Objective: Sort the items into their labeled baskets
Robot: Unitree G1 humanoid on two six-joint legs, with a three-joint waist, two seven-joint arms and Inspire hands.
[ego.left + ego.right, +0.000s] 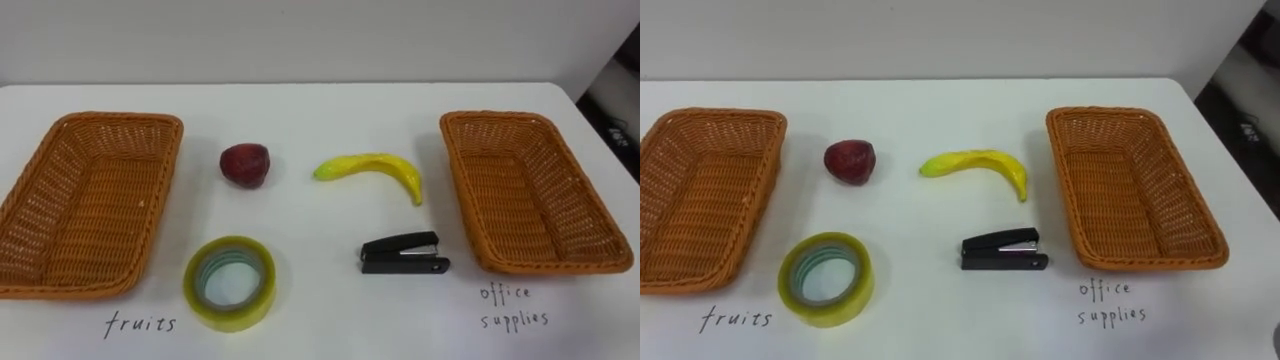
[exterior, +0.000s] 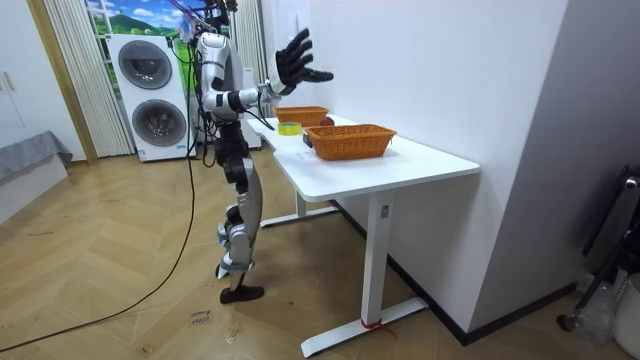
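Standing at the edge of a white table (image 2: 420, 162), the humanoid holds its right hand (image 2: 298, 62) raised near head height over the tabletop, fingers spread wide and gripping nothing. Closest to the robot, handwritten labels (image 1: 140, 323) mark the table's near edge, one in front of each basket. Just beyond them lie the office supplies: a roll of clear tape (image 1: 230, 283) with a yellowish rim, flat on its side toward the left, and a black stapler (image 1: 404, 254) toward the right, the two well apart. Farther back is the fruit: a dark red fruit (image 1: 245, 164) behind the tape roll, and a yellow banana (image 1: 372, 172) behind the stapler, its curve arching away from the robot. All four items rest on the tabletop between two wicker baskets, the left basket (image 1: 80, 205) and the right basket (image 1: 520, 190), and none touches either one. A pale wall (image 1: 300, 40) rises behind the table's far edge.
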